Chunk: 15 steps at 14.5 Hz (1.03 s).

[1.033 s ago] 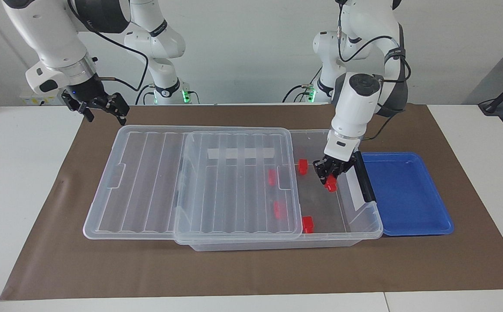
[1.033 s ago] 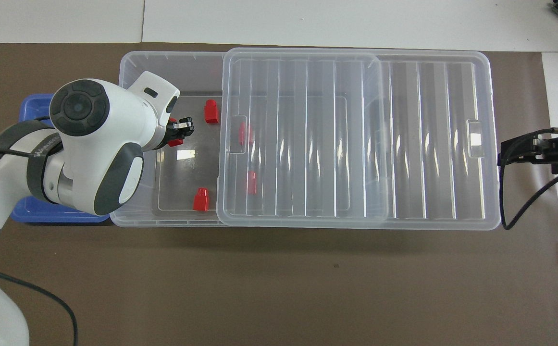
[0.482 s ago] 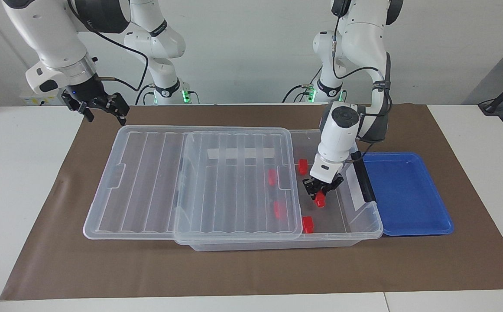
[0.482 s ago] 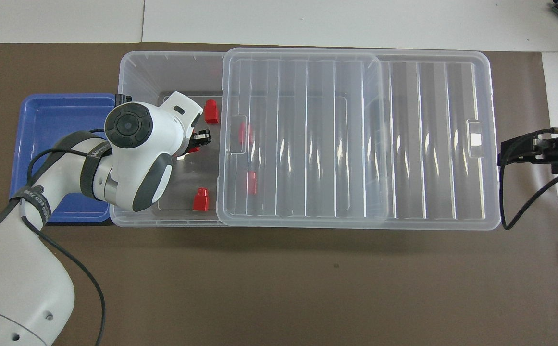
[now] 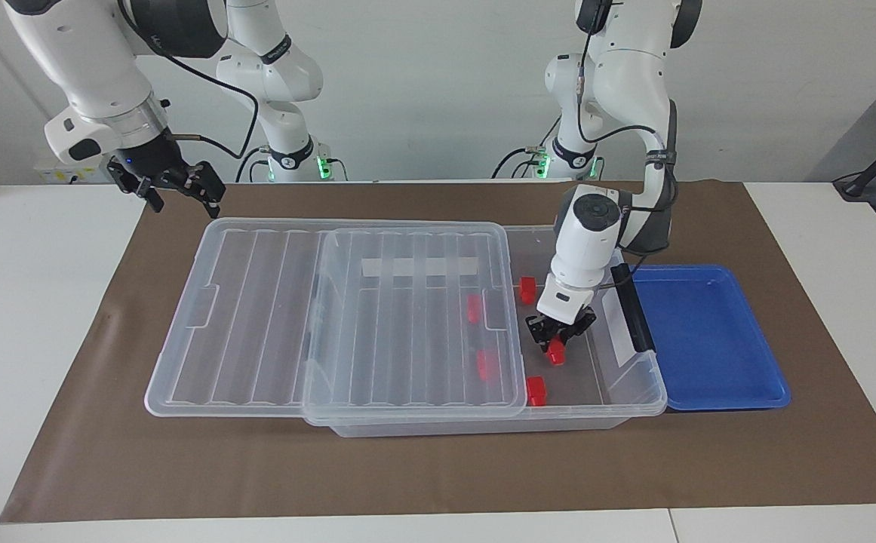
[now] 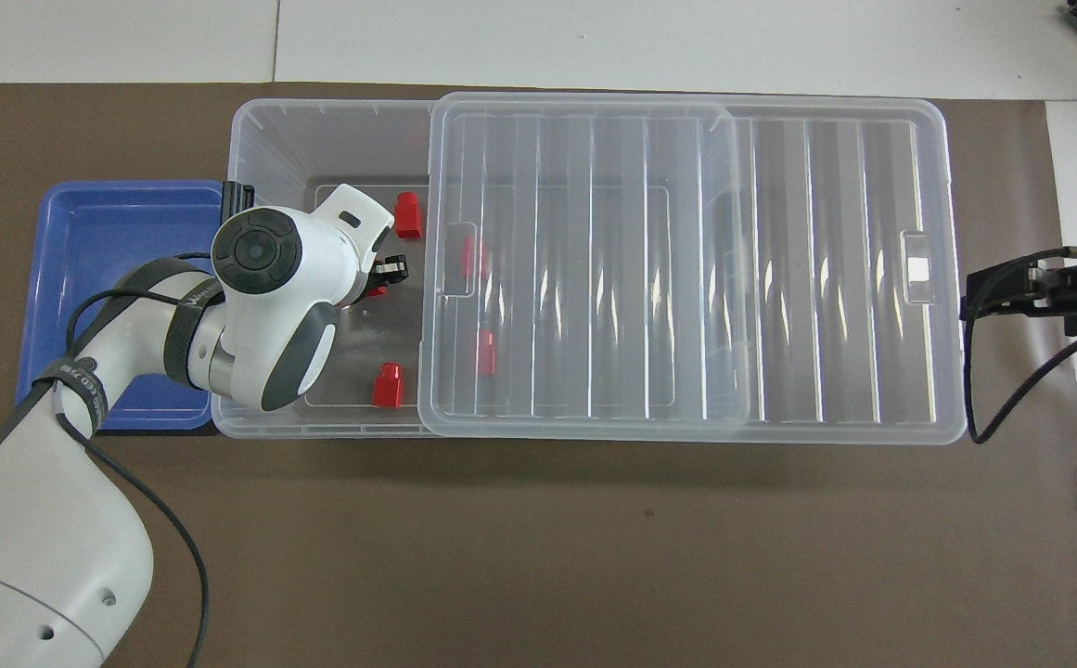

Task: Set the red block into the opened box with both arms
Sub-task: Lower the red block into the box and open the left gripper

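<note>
Bright red blocks in a clear ribbed box on brown paper

The red block (image 5: 556, 352) and four matching red ones show against the translucent box (image 5: 637, 392), whose lid (image 5: 332, 317) carries parallel clear ribs and a white label strip (image 5: 419, 267). A black handle (image 5: 631, 309) edges the plain blue tray (image 5: 709, 332). White arms, dark grey joints, black grippers.

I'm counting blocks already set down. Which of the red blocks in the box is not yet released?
The red block clamped in the left gripper, over the uncovered end of the box. The other four lie free on the box floor, two of them under the lid.
</note>
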Each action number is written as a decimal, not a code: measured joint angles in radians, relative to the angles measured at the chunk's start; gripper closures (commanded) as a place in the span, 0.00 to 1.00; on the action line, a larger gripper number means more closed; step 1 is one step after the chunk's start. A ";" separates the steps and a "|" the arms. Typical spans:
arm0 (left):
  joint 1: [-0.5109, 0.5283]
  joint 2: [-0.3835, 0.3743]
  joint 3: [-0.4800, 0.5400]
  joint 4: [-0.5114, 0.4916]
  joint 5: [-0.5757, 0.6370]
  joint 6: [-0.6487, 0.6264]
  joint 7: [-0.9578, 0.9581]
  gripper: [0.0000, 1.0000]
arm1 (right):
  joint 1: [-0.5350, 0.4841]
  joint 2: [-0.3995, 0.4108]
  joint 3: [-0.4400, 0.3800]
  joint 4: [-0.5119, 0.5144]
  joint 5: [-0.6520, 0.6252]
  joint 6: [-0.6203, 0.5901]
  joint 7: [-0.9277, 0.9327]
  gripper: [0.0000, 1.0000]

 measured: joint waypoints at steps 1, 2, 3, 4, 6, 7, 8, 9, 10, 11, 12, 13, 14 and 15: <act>0.000 0.003 0.000 -0.006 0.000 0.008 0.000 0.64 | 0.000 0.000 0.000 0.000 0.000 0.000 -0.001 0.05; 0.000 0.005 0.000 -0.008 0.000 0.013 0.000 0.48 | 0.000 0.000 0.000 0.000 0.000 0.000 -0.004 0.25; 0.000 0.005 0.001 -0.008 0.000 0.017 0.000 0.26 | 0.000 0.000 0.000 0.000 0.000 0.000 -0.013 0.86; 0.000 0.006 0.001 -0.008 0.000 0.017 0.000 0.19 | 0.000 0.000 0.000 0.000 0.000 0.000 -0.030 1.00; 0.000 0.006 0.003 -0.008 0.001 0.017 -0.002 0.05 | 0.000 0.000 0.000 -0.002 0.000 0.000 -0.054 1.00; 0.000 0.006 0.004 -0.008 0.001 0.016 -0.003 0.04 | -0.001 0.000 0.000 -0.004 0.000 0.001 -0.057 1.00; 0.000 0.006 0.006 -0.008 0.001 0.014 -0.004 0.03 | -0.004 0.000 0.000 -0.008 0.000 0.002 -0.064 1.00; 0.000 0.005 0.009 -0.006 0.001 0.011 -0.012 0.02 | -0.009 0.000 0.000 -0.010 0.000 0.002 -0.074 1.00; 0.000 0.002 0.011 -0.003 0.001 0.009 -0.029 0.02 | -0.013 0.000 -0.001 -0.012 0.000 0.002 -0.082 1.00; 0.000 -0.009 0.013 0.001 0.001 0.001 -0.043 0.02 | -0.016 0.000 -0.001 -0.013 0.000 0.003 -0.088 1.00; 0.000 -0.026 0.014 0.007 0.001 -0.021 -0.053 0.02 | -0.016 0.000 -0.001 -0.013 0.000 0.004 -0.088 1.00; 0.000 -0.048 0.015 0.019 0.001 -0.063 -0.059 0.02 | -0.016 0.000 -0.001 -0.013 0.000 0.004 -0.088 1.00; 0.001 -0.072 0.015 0.037 0.001 -0.117 -0.063 0.02 | -0.016 0.000 -0.001 -0.014 0.000 0.005 -0.088 1.00; 0.001 -0.098 0.015 0.061 0.001 -0.180 -0.067 0.02 | -0.016 0.000 -0.001 -0.014 0.000 0.006 -0.089 1.00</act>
